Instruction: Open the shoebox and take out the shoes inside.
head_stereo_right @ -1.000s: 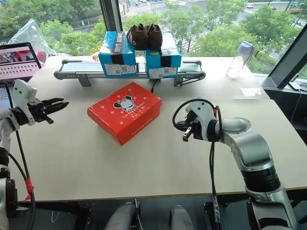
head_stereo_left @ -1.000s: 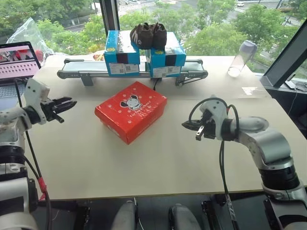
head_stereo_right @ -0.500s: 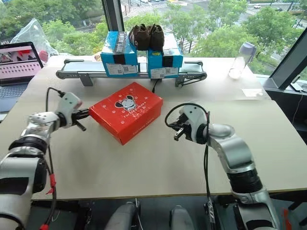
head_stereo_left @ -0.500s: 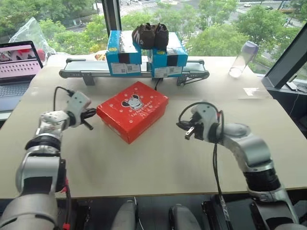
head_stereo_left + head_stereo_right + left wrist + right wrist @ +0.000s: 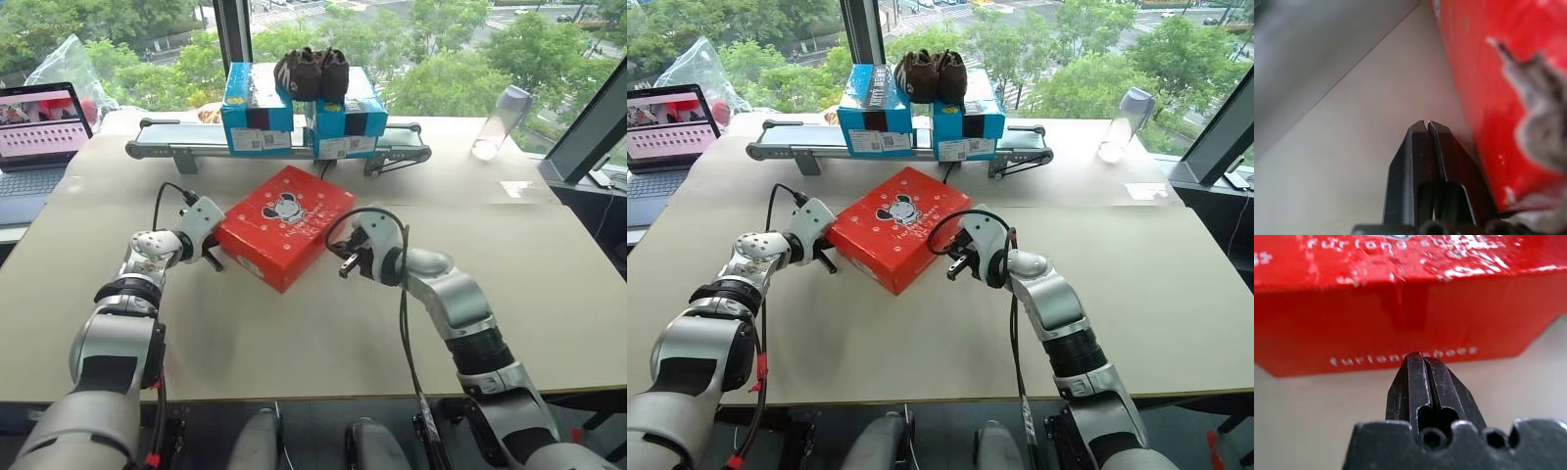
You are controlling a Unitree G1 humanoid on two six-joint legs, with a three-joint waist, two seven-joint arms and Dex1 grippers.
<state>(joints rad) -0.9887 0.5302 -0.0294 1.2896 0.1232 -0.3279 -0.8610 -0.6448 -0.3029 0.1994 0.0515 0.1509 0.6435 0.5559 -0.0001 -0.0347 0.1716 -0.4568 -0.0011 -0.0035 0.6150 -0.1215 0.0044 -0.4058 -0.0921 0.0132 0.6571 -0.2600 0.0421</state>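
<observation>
The shoebox (image 5: 285,226) lies diagonally, lid closed, between both pairs of pinched-together, empty fingers. It is red with white dots and a mouse logo.

The left gripper (image 5: 211,260) sits at one long side, the right gripper (image 5: 343,266) at the other.

The shoebox (image 5: 285,226) was bright red cardboard scattered with small white dots, a cartoon mouse logo printed on its lid with a line of white lettering below it. It lay flat on the table (image 5: 323,323) with the lid closed, turned at an angle so that one corner pointed toward the near edge. White lettering also ran along its long side wall. The shoes were shut inside and could not be seen.
</observation>
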